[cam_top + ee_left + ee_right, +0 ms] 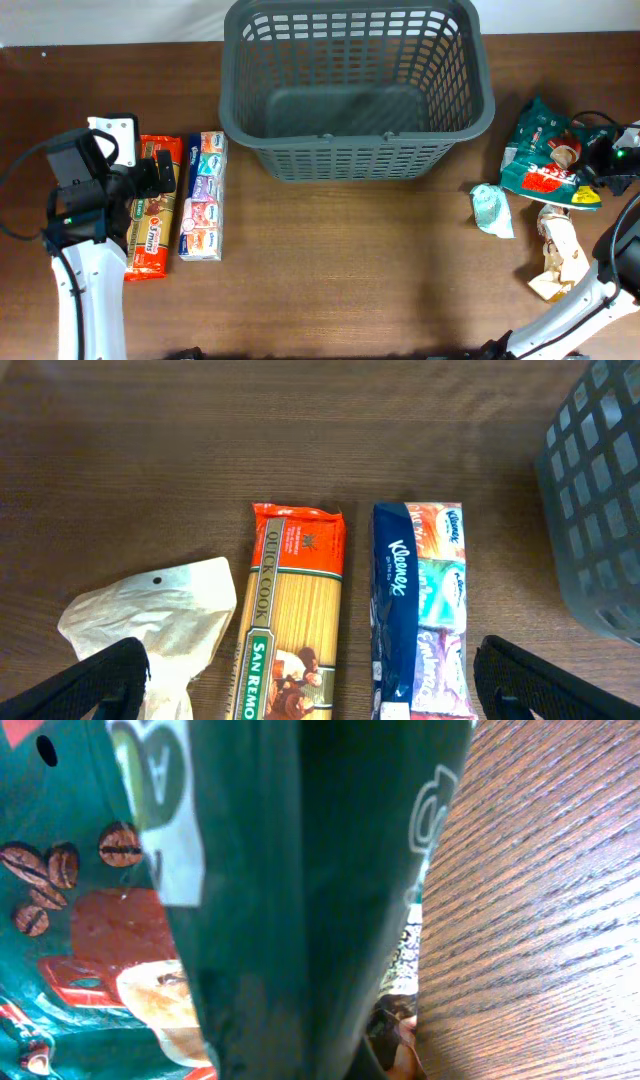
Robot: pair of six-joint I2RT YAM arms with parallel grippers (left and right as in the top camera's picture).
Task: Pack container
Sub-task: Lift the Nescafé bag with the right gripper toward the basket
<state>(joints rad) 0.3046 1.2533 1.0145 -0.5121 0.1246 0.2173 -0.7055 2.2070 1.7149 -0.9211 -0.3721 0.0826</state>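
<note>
The dark grey lattice basket (355,150) stands empty at the back centre; its corner shows in the left wrist view (600,490). My left gripper (160,176) hovers open over an orange spaghetti pack (150,240) and a blue tissue multipack (203,200). In the left wrist view the fingers (325,685) straddle the spaghetti (295,610) and the tissues (420,600) without touching them. My right gripper (598,160) is at a green coffee packet (540,160), which fills the right wrist view (250,870) and hides the fingers.
A white paper bag (150,610) lies left of the spaghetti, under my left arm. A small pale teal packet (492,210) and a crumpled beige packet (558,250) lie near the right edge, below the coffee packet.
</note>
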